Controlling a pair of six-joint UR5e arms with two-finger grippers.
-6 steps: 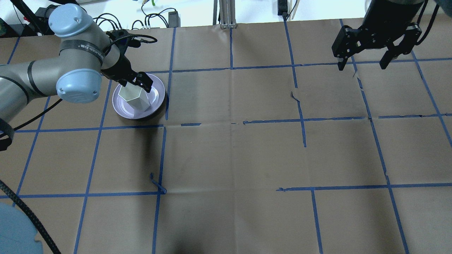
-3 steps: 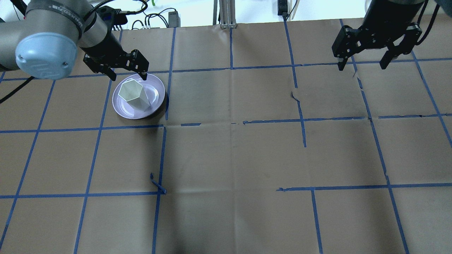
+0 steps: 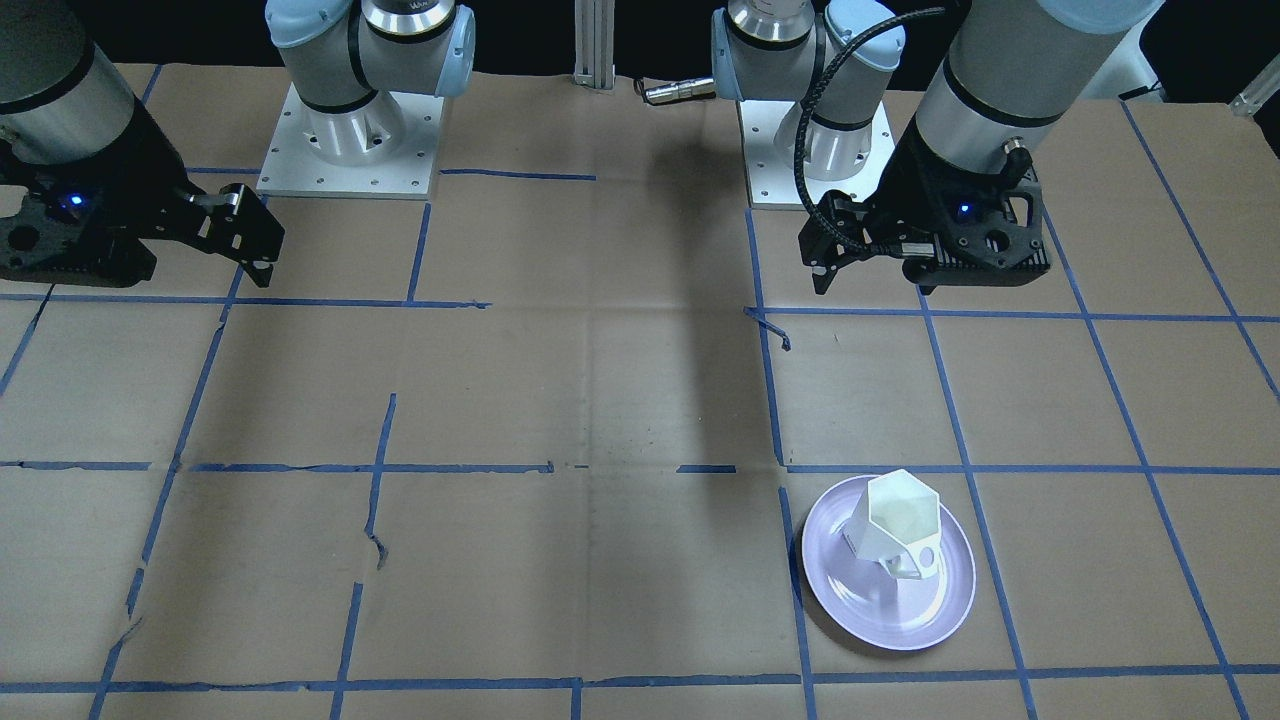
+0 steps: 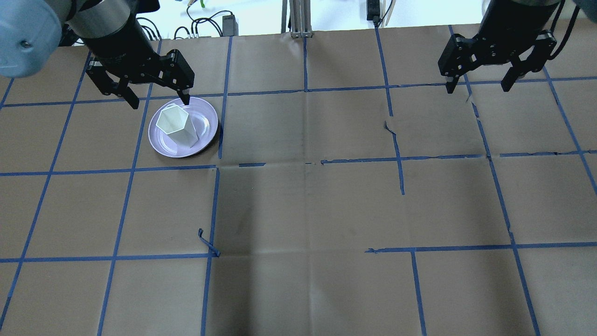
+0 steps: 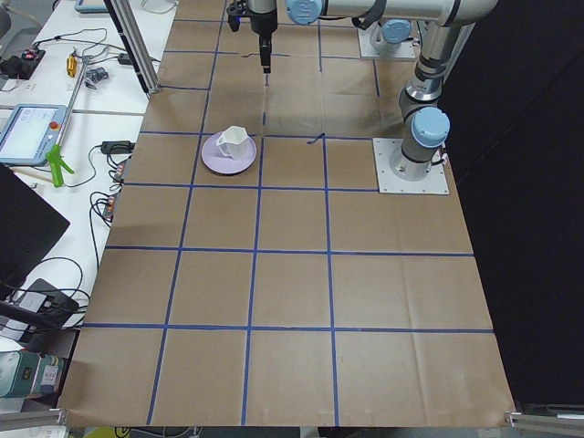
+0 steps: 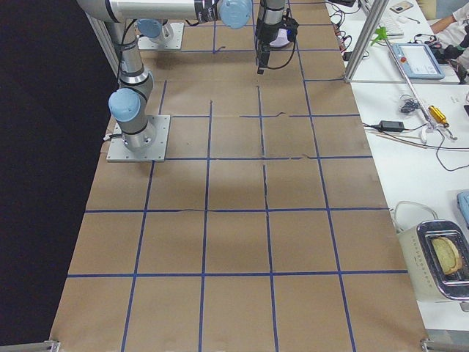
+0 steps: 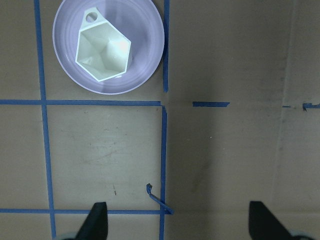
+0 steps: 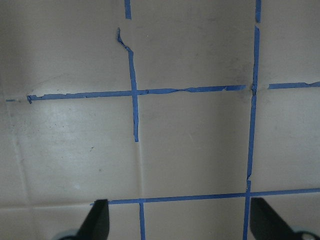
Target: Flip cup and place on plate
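The white faceted cup [image 4: 177, 125] stands upright, mouth up, on the lavender plate [image 4: 205, 133] at the table's far left. It also shows in the front view [image 3: 898, 524] on the plate [image 3: 850, 595], in the left wrist view [image 7: 104, 52] with the plate [image 7: 145, 60], and small in the exterior left view [image 5: 233, 143]. My left gripper [image 4: 158, 99] is open and empty, raised above the table beside the plate's far edge. My right gripper [image 4: 480, 86] is open and empty, high at the far right.
Brown paper with a blue tape grid [image 4: 305, 163] covers the table. A loose curl of tape [image 4: 207, 242] sits in front of the plate. Cables and a metal post [image 4: 294, 18] line the far edge. The robot bases [image 3: 345, 130] stand at the near side.
My left gripper has let go of the cup, opened, and risen up and away from it toward the far left. The cup stays upright on the plate. The right arm has not moved.
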